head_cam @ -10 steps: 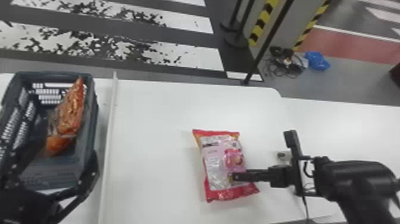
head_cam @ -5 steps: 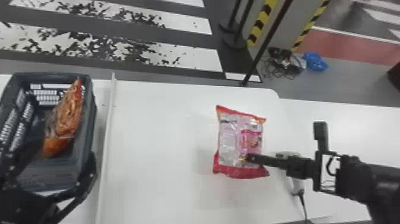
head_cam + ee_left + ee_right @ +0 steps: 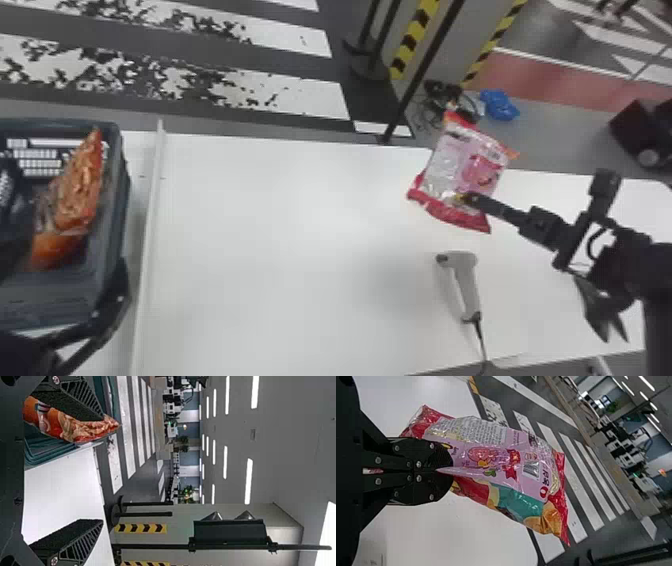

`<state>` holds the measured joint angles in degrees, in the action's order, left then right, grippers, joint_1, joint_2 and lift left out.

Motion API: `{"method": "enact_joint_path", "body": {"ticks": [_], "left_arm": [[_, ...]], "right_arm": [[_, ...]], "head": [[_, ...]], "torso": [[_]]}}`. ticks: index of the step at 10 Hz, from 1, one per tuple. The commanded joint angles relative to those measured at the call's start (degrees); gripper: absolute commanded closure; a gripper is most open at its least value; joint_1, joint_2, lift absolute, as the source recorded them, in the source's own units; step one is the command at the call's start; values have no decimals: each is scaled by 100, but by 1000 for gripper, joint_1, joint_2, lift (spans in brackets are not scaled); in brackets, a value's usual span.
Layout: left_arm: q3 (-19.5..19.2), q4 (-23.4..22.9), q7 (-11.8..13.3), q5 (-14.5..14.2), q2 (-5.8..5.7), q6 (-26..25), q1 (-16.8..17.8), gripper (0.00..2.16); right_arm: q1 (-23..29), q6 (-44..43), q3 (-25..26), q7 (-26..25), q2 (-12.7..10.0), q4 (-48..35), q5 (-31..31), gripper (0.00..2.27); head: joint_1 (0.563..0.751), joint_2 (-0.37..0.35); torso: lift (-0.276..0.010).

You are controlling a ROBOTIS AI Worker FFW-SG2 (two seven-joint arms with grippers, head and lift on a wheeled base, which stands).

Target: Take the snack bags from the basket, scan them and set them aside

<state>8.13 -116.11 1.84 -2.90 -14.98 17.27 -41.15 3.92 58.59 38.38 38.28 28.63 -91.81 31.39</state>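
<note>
A pink snack bag (image 3: 457, 170) is held tilted in the jaws of the right gripper (image 3: 467, 199), pinched near its red lower edge. Nearer the robot, a grey scanner (image 3: 468, 287) is laid on the white worktop (image 3: 300, 240), its cord (image 3: 481, 342) led toward the near edge. At the left, an orange snack bag (image 3: 82, 195) is contained in a dark basket (image 3: 122, 170), beside which the left gripper (image 3: 65, 270) is partly seen.

Head view: looking forward and down from high above the worktop. Wrist views: looking outward, close behind the fingers (image 3: 69, 539). Shared with head view: by left, basket (image 3: 50, 300); by right, pink snack bag (image 3: 447, 167).
</note>
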Motion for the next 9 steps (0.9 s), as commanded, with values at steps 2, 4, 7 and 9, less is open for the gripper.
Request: {"method": "enact_joint_path", "body": {"ticks": [2, 4, 7, 9], "left_arm": [[-14, 1, 0, 0, -5, 0, 29, 80], [-22, 18, 0, 0, -14, 0, 46, 80], [-22, 10, 0, -18, -40, -18, 81, 80], [-22, 10, 0, -44, -49, 0, 90, 80]], "right_arm": [[-383, -607, 170, -682, 266, 1077, 16, 2250], [-383, -1275, 73, -1745, 231, 1323, -362, 2250], [-427, -1943, -85, -3081, 170, 1710, -986, 2250], [-453, -1996, -252, -3380, 161, 2044, -1100, 2250]], "head": [[695, -350], [695, -350], [695, -350], [695, -350]], "torso": [[-75], [-75], [-75], [-75]]}}
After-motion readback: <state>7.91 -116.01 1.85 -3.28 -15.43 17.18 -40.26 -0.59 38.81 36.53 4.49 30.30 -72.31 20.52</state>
